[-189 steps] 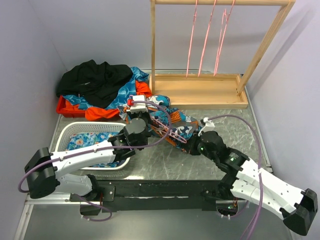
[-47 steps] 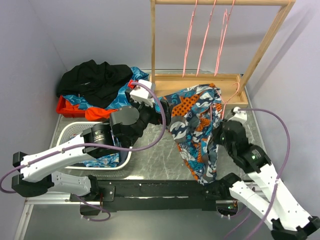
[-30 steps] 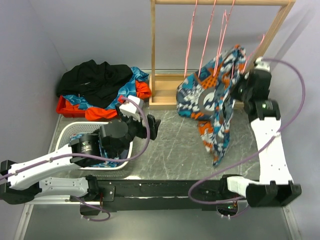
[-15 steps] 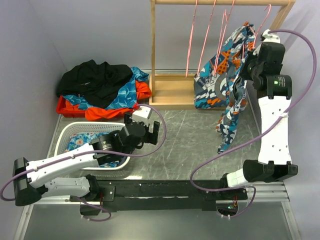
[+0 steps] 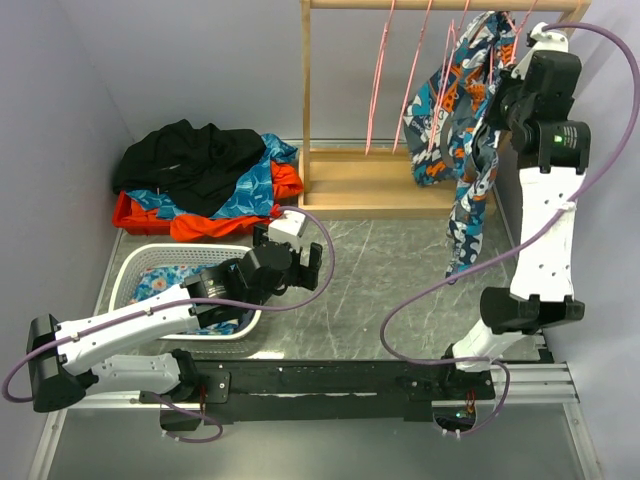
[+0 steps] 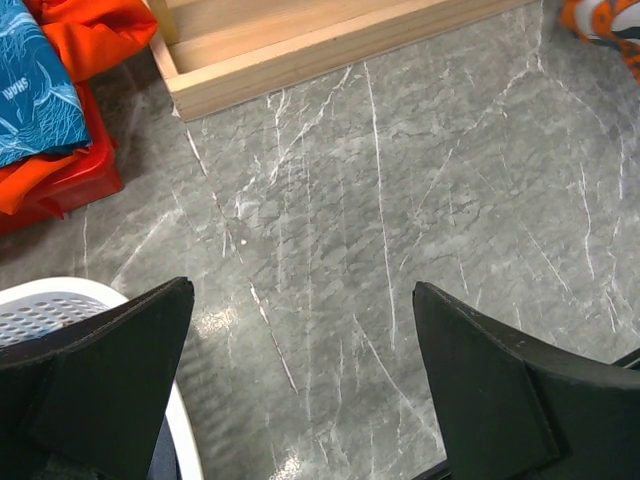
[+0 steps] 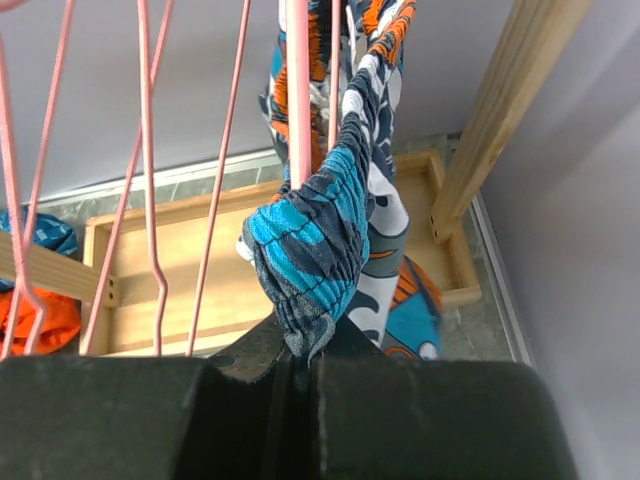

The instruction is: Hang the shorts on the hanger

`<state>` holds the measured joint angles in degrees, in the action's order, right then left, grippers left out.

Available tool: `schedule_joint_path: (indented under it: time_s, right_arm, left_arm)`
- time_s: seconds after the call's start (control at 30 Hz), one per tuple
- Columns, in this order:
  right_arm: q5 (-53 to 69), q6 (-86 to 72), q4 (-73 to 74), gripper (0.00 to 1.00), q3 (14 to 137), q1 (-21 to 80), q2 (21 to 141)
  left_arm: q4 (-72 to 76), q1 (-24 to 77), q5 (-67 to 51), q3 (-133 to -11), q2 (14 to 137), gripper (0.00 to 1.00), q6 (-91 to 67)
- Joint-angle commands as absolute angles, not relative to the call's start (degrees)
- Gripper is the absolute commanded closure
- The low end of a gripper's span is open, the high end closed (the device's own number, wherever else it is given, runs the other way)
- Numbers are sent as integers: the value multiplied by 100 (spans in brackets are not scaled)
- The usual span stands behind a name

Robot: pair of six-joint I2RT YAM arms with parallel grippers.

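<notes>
The shorts (image 5: 458,92), printed teal, orange, white and navy, hang high at the right end of the wooden rack, one leg trailing down. My right gripper (image 5: 517,52) is shut on their gathered waistband (image 7: 310,240), seen at the jaws (image 7: 303,345) in the right wrist view. A pink hanger (image 7: 298,90) runs straight up through the cloth just above the pinch. Other pink hangers (image 5: 379,80) dangle from the top rail to the left. My left gripper (image 5: 310,265) hovers well above the marble table beside the basket, open, with nothing between its fingers (image 6: 490,370).
The wooden rack's base tray (image 5: 390,185) sits at the back of the table. A white basket (image 5: 135,262) holding blue cloth stands at the left. Behind it a black garment (image 5: 190,160) and other clothes lie piled on a red bin (image 5: 140,215).
My right arm has risen further, carrying the shorts from mid-height up to the rack's top rail. The left arm has shifted slightly right and its gripper has opened.
</notes>
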<state>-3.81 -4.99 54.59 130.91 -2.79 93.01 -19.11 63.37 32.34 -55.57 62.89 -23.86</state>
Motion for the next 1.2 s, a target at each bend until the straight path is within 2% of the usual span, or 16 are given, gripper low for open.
schedule_joint_path:
  time_s: [0.0, 0.37, 1.17]
  right_arm:
    - [-439, -378, 5431, 100, 13622, -299, 9597]
    - [-361, -439, 5502, 100, 14343, -404, 10309]
    - [-141, -791, 5106, 100, 14300, -729, 10714]
  left_arm:
    - [-1617, 6293, 3059, -5555, 6328, 4, -2382]
    - [-1564, 6153, 2918, -5555, 6390, 4, -2373]
    - [-1564, 6056, 2813, -5546, 6442, 4, -2391]
